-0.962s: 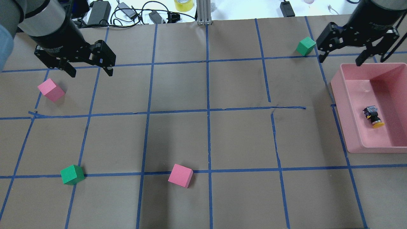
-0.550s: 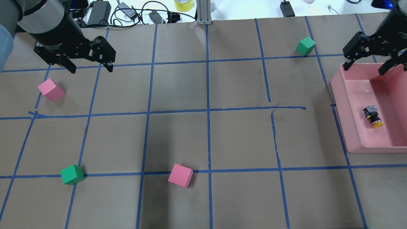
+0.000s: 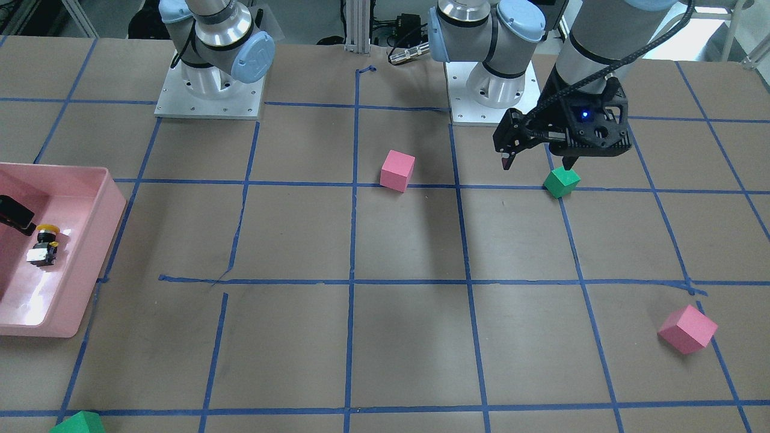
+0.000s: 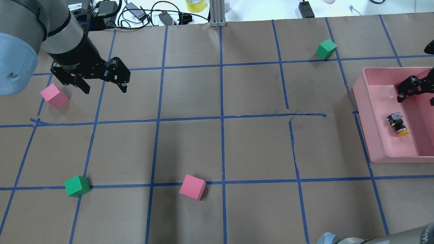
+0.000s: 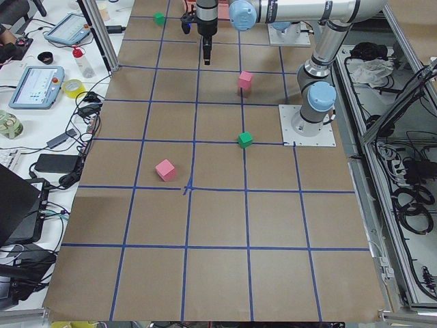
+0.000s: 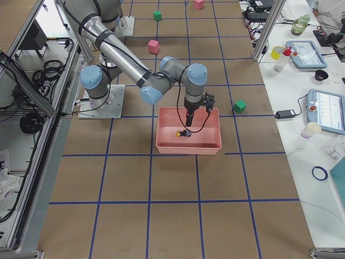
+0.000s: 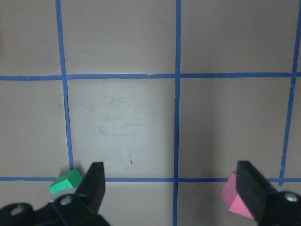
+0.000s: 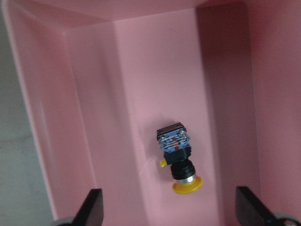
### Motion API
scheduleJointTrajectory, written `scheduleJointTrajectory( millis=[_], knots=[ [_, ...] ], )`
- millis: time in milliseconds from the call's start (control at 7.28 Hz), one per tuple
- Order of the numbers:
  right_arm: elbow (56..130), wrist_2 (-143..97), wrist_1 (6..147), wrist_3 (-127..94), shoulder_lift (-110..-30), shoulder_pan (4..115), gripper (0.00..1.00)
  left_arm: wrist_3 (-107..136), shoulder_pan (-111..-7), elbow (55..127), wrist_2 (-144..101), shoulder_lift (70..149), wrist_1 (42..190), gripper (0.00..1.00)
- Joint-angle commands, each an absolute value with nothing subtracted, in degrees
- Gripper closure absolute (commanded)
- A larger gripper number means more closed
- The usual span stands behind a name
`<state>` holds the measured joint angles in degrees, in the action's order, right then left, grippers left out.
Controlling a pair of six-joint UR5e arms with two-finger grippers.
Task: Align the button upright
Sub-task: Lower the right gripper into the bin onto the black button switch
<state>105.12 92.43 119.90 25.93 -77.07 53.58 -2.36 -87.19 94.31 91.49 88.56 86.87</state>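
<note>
The button [image 4: 398, 124] lies on its side on the floor of the pink bin [image 4: 364, 122], its yellow cap toward the robot. It also shows in the right wrist view [image 8: 178, 160] and the front view [image 3: 43, 245]. My right gripper [image 4: 417, 96] hangs open and empty above the bin, just beyond the button and apart from it; its fingertips [image 8: 94, 205] frame the button from above. My left gripper [image 4: 105, 89] is open and empty above the table on the far left, beside a pink cube [image 4: 54, 96].
A green cube [image 4: 77, 185] and a pink cube [image 4: 192, 187] sit near the front, and a green cube [image 4: 326, 48] sits beyond the bin. The bin walls [image 8: 70, 117] enclose the button. Cables and adapters [image 4: 135, 13] lie past the table's far edge.
My right gripper has moved from beyond the bin's far rim to over the bin and down toward the button, still open. My left gripper has moved slightly down.
</note>
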Motion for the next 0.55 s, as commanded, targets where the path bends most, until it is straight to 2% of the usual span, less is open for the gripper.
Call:
scheduleJointTrajectory(
  millis=[0,412],
  knots=[
    [107.49,92.9,125.51,28.03,-74.37,52.39,0.0,-2.37,-87.19,94.22,91.49,88.51,86.75,0.0],
    [107.58,92.99,125.6,29.96,-73.83,52.12,0.0,-2.29,-87.19,94.57,91.58,88.33,86.92,0.0]
  ],
)
